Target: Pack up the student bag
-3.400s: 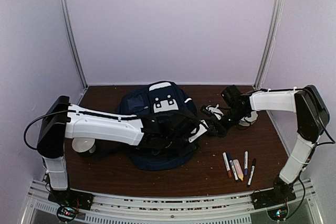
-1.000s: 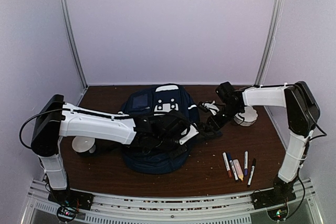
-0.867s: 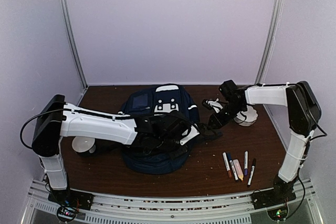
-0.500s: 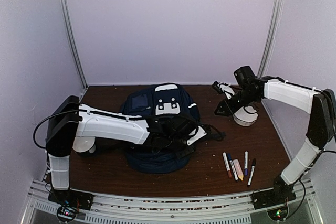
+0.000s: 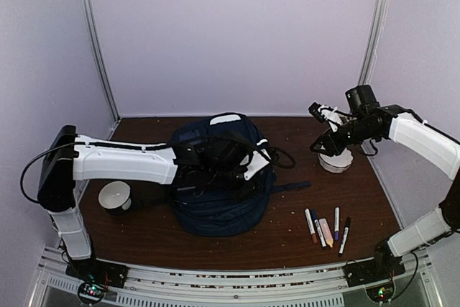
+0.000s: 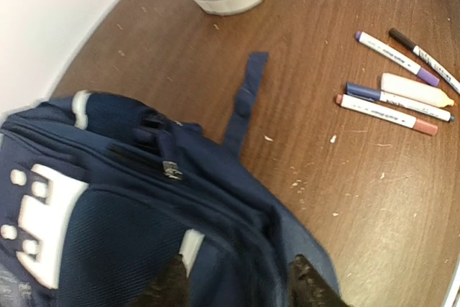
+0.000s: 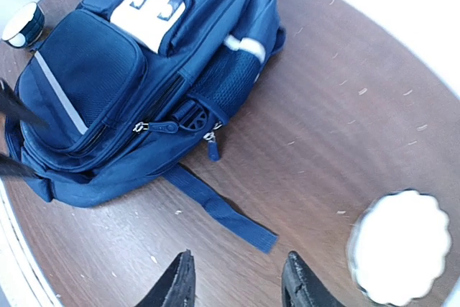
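markers (image 5: 327,229) are laid near the table's (image 5: 280,253) front right edge; the student bag (image 5: 215,210) is set at its middle, with the left gripper (image 6: 241,289) poised over it, fingers parted, nothing held between them — by the far right edge the right gripper (image 7: 237,282) is held aloft, fingers parted, empty

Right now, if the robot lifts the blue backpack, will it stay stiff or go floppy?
Probably floppy: the student bag is soft fabric that slumps and creases on the table. Its loose strap lies flat on the wood, so it would likely dangle. Pushed, it should drag rather than roll.
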Tool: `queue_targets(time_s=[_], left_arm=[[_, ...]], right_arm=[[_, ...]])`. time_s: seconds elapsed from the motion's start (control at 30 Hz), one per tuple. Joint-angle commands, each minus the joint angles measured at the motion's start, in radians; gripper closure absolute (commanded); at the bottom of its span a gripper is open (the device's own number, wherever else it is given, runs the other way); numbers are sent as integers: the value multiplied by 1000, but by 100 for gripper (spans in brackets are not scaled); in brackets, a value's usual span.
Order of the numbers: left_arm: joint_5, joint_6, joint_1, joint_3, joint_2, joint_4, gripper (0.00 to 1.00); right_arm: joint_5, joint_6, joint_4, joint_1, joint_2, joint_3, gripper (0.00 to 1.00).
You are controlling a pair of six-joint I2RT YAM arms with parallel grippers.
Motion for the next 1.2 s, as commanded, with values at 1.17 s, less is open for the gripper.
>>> queue_targets(time_s=[1.17], left_arm=[[-320, -344, 200, -385, -369, 192, 3]], right_arm=[[377, -372, -175, 400, 58, -318, 51]])
